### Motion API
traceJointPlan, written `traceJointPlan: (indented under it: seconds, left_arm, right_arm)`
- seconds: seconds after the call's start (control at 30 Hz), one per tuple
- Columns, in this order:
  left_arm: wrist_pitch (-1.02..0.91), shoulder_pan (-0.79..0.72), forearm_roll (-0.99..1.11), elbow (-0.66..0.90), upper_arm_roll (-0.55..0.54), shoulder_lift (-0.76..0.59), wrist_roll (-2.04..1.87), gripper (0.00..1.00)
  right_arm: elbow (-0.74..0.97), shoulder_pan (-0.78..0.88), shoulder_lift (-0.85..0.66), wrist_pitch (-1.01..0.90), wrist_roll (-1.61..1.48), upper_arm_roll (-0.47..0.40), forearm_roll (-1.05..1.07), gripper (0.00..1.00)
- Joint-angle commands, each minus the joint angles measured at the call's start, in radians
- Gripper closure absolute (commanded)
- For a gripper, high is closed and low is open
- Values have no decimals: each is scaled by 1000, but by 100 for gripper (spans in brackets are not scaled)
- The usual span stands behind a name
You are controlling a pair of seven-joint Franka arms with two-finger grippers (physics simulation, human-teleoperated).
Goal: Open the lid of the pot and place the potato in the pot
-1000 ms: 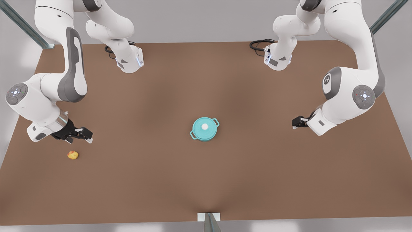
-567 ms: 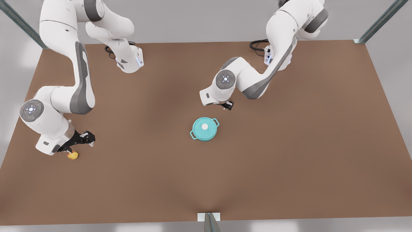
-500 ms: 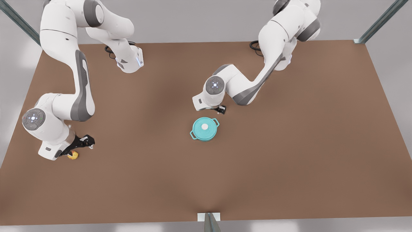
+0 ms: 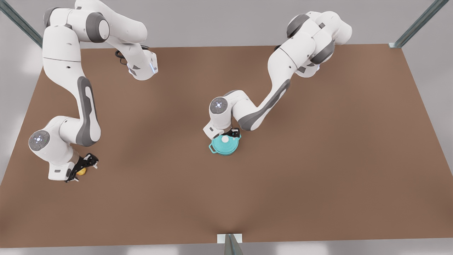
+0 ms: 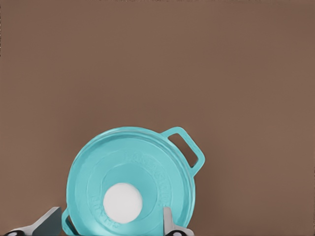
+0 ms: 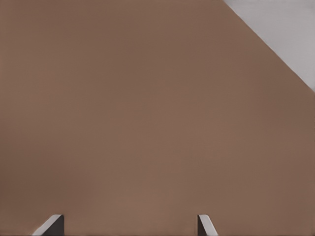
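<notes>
The teal pot (image 4: 227, 152) stands mid-table with its teal pot lid (image 4: 220, 144) on and closed. My left gripper (image 4: 229, 135) hovers over the lid, open. In the left wrist view its fingertips (image 5: 170, 223) straddle the lid's (image 5: 152, 172) white knob (image 5: 122, 202), and one pot handle (image 5: 191, 150) sticks out. The yellow potato (image 4: 81, 172) lies at the front view's left, partly hidden. My right gripper (image 4: 81, 170) is down around it, open. In the right wrist view the right gripper (image 6: 129, 226) has bare table between its fingertips (image 6: 52, 225).
Both arm bases (image 4: 141, 69) stand at the table's back edge, with black cables beside them. A metal post (image 4: 230, 244) rises at the middle of the front edge. The brown table (image 4: 318, 159) stretches wide around the pot; its edge (image 6: 275, 54) is near the right gripper.
The left arm swung from the front view's far right to above the pot lid. The right gripper lowered from beside the potato to around it. Pot, lid and potato have not moved.
</notes>
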Motion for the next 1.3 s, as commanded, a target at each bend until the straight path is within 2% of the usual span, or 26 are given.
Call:
traceJointPlan:
  seconds: [0.0, 0.1, 0.2, 0.37, 0.73, 0.77, 0.8, 0.83, 0.87, 0.9, 0.93, 1.03, 1.17, 1.27]
  left_arm:
    - [63, -2, 19, -23, 0, -1, -364, 0]
    - [75, 2, 19, -25, 0, -1, -362, 0]
    - [83, 4, 26, -25, 1, 3, -358, 0]
    - [83, 2, 42, -28, 1, 14, -358, 0]
    - [83, 4, 82, -26, 3, 52, -358, 0]
    - [83, 4, 82, -26, 3, 51, -358, 2]
    - [82, 4, 82, -26, 3, 51, -356, 16]
    - [69, 18, 78, -23, 1, 46, -329, 37]
    - [66, 18, 73, -22, 1, 43, -322, 48]
    - [65, 15, 72, -20, 0, 43, -327, 54]
    - [59, 15, 72, -19, -2, 42, -326, 55]
    - [11, 16, 72, -8, -10, 39, -319, 70]
    - [-79, 21, 62, 56, -11, 31, -278, 70]
    - [-89, 165, 70, 104, 1, 40, -103, 70]
  right_arm:
    - [-1, -12, 11, 37, -496, -1, 17, 0]
    - [45, -12, 43, -122, -473, -4, 20, 0]
    - [50, -20, 69, -178, -474, -12, 12, 0]
    - [94, -49, 155, -185, -488, -18, 7, 0]
    - [173, -109, 227, -191, -531, -32, -2, 0]
    - [179, -109, 237, -188, -531, -32, 0, 0]
    - [196, -112, 249, -188, -531, -32, 0, 0]
    - [205, -115, 257, -187, -532, -32, 0, 0]
    - [207, -115, 258, -184, -532, -32, 0, 0]
    - [223, -116, 270, -184, -532, -32, 0, 0]
    - [236, -123, 281, -184, -532, -32, 0, 0]
    - [249, -129, 307, -173, -539, -32, 0, 0]
    - [240, -130, 309, -122, -539, -32, 3, 0]
    - [231, -138, 315, -93, -558, -32, 7, 0]
